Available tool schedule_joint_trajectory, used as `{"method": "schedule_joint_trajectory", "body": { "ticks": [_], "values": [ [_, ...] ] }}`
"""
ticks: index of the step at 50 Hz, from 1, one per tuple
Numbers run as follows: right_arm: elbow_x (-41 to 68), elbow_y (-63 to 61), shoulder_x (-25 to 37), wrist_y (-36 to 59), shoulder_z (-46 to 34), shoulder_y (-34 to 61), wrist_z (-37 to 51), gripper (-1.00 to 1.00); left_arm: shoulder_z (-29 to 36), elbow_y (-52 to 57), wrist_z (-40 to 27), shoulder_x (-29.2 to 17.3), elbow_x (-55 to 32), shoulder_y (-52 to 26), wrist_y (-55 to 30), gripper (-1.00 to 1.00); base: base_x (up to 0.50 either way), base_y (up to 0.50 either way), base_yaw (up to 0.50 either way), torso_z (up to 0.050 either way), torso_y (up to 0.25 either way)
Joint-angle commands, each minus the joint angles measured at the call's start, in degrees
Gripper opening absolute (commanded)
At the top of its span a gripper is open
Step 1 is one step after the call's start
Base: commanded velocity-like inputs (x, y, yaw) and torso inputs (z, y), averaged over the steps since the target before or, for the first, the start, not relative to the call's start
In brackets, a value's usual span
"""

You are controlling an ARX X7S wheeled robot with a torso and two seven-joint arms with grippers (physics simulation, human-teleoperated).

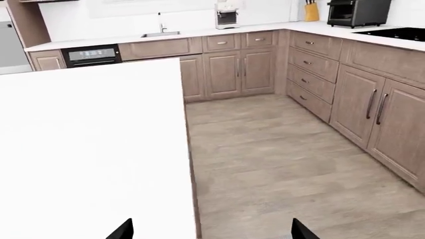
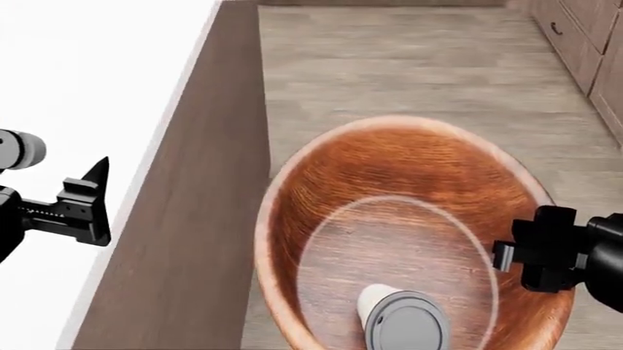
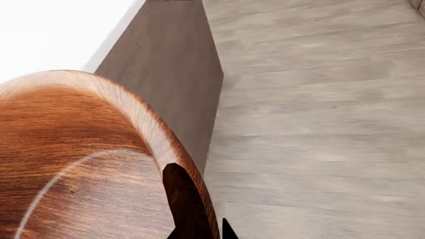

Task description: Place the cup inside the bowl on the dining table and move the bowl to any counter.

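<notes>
The reddish-brown wooden bowl (image 2: 409,226) hangs over the floor, next to the brown side of the white dining table (image 2: 78,87). Inside it, the cream cup (image 2: 401,319) with its grey lid lies tipped on the inner base. My right gripper (image 2: 516,255) is shut on the bowl's right rim; the right wrist view shows the rim (image 3: 189,199) pinched in this gripper (image 3: 202,231). My left gripper (image 2: 93,204) hovers over the table's edge. In its wrist view the left gripper (image 1: 211,231) is open with nothing in it. The counter (image 1: 199,34) with its sink (image 1: 159,34) runs along the far wall.
Brown cabinets (image 1: 229,69) line the far wall and the right side. On the counter stand a coffee machine (image 1: 226,15), a knife block (image 1: 311,11) and a toaster oven (image 1: 359,11), with a black cooktop (image 1: 395,34) nearby. Wooden floor (image 1: 285,164) lies between table and cabinets.
</notes>
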Motion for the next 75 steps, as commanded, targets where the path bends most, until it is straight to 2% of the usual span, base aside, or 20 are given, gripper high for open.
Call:
{"method": "schedule_joint_trajectory", "body": {
  "ticks": [1,8,15,26,67,75],
  "values": [
    [0.23,-0.46,0.14,-0.94,0.98,-0.22,-0.99,-1.00,0.62,-0.42,-0.31,0.63,0.37,-0.17,0.23,1.00,0.00,-0.50,0.00,0.000,0.000],
    [-0.70,-0.96,0.17,-1.43,1.07,-0.47,-1.96,-1.00,-0.34,0.00,0.61,-0.95,-0.28,0.82,0.61,1.00,0.00,-0.50,0.00,0.000,0.000],
    [-3.05,-1.62,0.05,-2.54,1.21,-0.46,-3.49,-1.00,0.64,-0.20,-0.29,0.26,0.24,0.08,0.38,1.00,0.14,-0.50,0.00,0.000,0.000],
    [-4.74,-1.64,-0.47,-2.95,0.77,-0.50,-4.56,-1.00,0.10,-0.02,0.44,-0.81,-0.06,1.02,0.99,1.00,0.34,-0.39,0.00,0.001,0.001],
    [-5.67,-1.09,-1.09,-3.47,0.53,-0.31,-4.96,-1.00,1.23,-0.49,-0.57,0.22,-0.04,-0.18,0.69,1.00,0.48,-0.11,0.00,0.000,0.001],
    [-5.84,-1.04,-1.19,-3.78,0.54,-0.60,-5.18,-1.00,0.64,-0.34,-0.01,-0.76,-0.54,0.21,0.84,1.00,0.50,-0.16,0.00,0.000,0.003]
  ]
}}
